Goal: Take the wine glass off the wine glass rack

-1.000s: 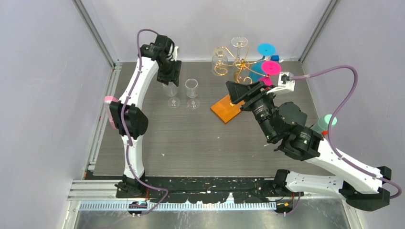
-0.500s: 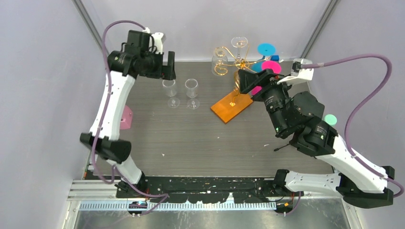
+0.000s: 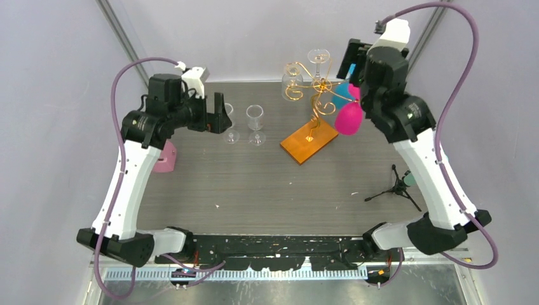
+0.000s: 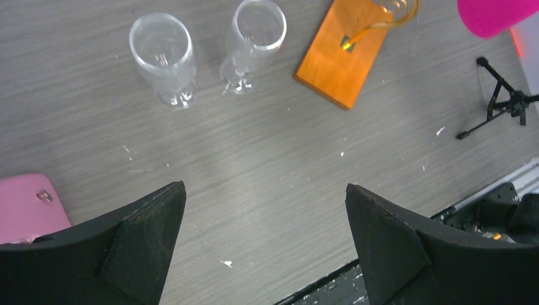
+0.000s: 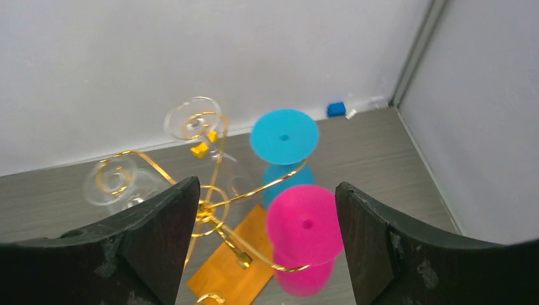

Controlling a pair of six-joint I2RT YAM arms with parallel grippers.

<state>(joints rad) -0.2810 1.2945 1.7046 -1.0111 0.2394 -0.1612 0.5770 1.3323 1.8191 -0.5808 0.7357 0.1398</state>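
right end effector [image 5: 264,190] spread, seemingly above wine glass rack [image 5: 204,211] near back wall [image 5: 191,57]; left end effector [image 4: 264,186] spread

Gold wire rack [image 3: 321,85] upright, pink glass [image 3: 349,119] hung inv.

The wine glass rack [image 5: 204,211] is thin gold wire on a flat orange base [image 4: 346,54]. It carries 2 clear wine glasses [image 5: 194,119], 1 cyan wine glass [image 5: 284,136] and 1 magenta wine glass [image 5: 305,225]. The table [image 4: 267,165] is grey with a fine streaked grain and white flecks, and it bears 2 clear stemmed glasses [image 4: 162,54], a pink object [image 4: 25,210] and a black tripod [image 4: 502,105], while a small blue block [image 5: 337,108] lies by the white back wall [image 5: 191,51].
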